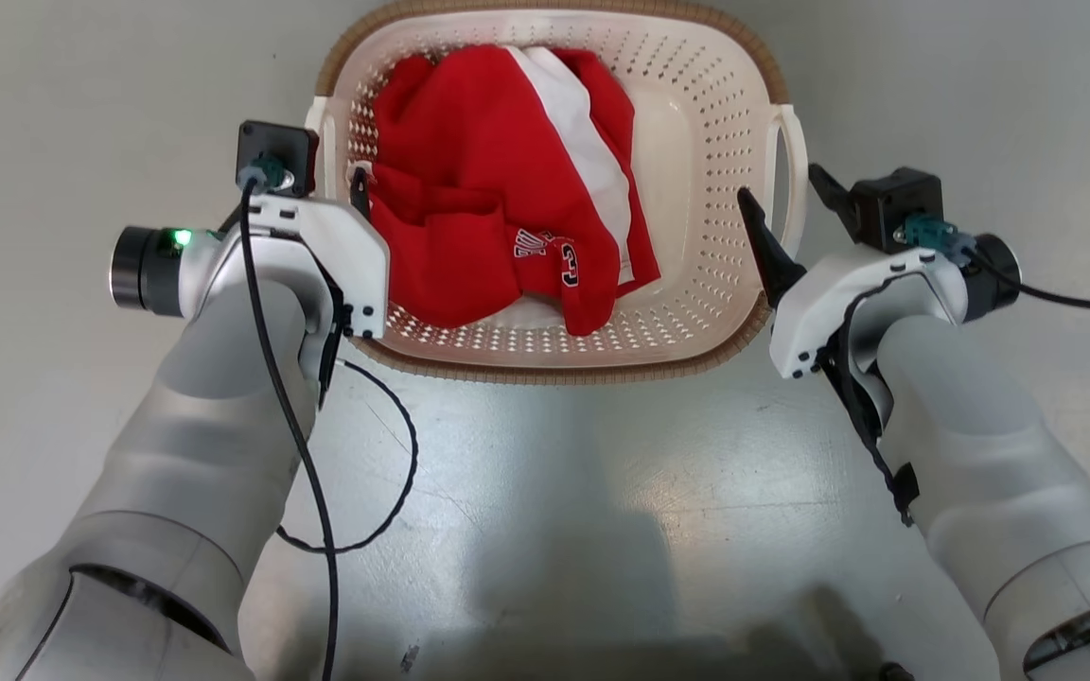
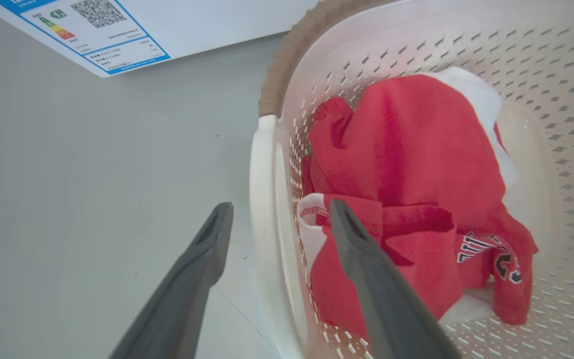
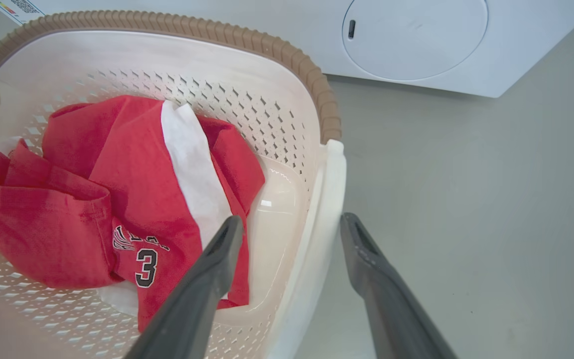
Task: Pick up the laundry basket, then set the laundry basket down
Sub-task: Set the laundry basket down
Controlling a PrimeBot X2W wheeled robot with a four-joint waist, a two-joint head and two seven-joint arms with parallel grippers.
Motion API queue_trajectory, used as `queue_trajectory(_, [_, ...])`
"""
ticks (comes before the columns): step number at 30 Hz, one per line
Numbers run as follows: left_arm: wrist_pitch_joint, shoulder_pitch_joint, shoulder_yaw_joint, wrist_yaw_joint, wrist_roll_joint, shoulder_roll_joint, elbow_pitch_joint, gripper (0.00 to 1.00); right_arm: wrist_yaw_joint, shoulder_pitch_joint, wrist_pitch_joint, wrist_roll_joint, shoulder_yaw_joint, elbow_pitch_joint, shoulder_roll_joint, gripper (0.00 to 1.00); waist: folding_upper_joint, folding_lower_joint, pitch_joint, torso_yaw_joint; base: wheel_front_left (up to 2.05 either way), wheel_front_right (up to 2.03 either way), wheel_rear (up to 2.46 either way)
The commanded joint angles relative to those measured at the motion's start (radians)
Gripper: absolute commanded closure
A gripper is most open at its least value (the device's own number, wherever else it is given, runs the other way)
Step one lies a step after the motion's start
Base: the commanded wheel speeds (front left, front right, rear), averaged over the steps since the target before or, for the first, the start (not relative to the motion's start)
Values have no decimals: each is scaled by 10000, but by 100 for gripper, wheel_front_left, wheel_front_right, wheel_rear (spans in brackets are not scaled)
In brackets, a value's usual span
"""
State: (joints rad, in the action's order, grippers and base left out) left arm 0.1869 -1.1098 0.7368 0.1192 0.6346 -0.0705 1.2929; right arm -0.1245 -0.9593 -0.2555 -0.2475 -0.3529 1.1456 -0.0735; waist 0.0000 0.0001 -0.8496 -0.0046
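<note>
Left fingers (image 2: pixel 187 284), spread wide, straddle the left handle (image 2: pixel 262 199) of the basket (image 1: pixel 545 371) without pinching it: one finger outside, one inside beside the red shirt (image 2: pixel 416 149). Right fingers (image 3: pixel 190 299), likewise spread, straddle the right handle (image 3: pixel 329 199). The basket sits on the floor (image 1: pixel 545 492) between both pairs of fingers. A washer (image 3: pixel 416 40) stands beyond the fingertips.
</note>
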Motion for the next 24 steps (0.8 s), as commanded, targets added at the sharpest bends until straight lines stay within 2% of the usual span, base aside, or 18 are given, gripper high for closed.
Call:
queue_trajectory(1, [174, 310, -202, 69, 132, -300, -38, 0, -62, 623, -63, 173, -19, -96, 233, 0, 0, -1, 128, 9, 0, 0, 0])
queue_trajectory(9, [621, 911, -562, -135, 571, -147, -182, 0, -62, 1087, -63, 824, 871, -460, 233, 0, 0, -1, 957, 80, 0, 0, 0])
queue_trajectory(16, [741, 1800, -856, -427, 734, -50, -808, 0, -62, 1903, -63, 1644, 1946, -1011, 141, 0, 0, -1, 2230, 282, 0, 0, 0])
queue_trajectory(24, [747, 3334, -1627, -594, 553, -388, -2035, 0, -62, 3022, -63, 2181, 2626, -1690, -106, 0, 0, -1, 4026, 398, 0, 0, 0])
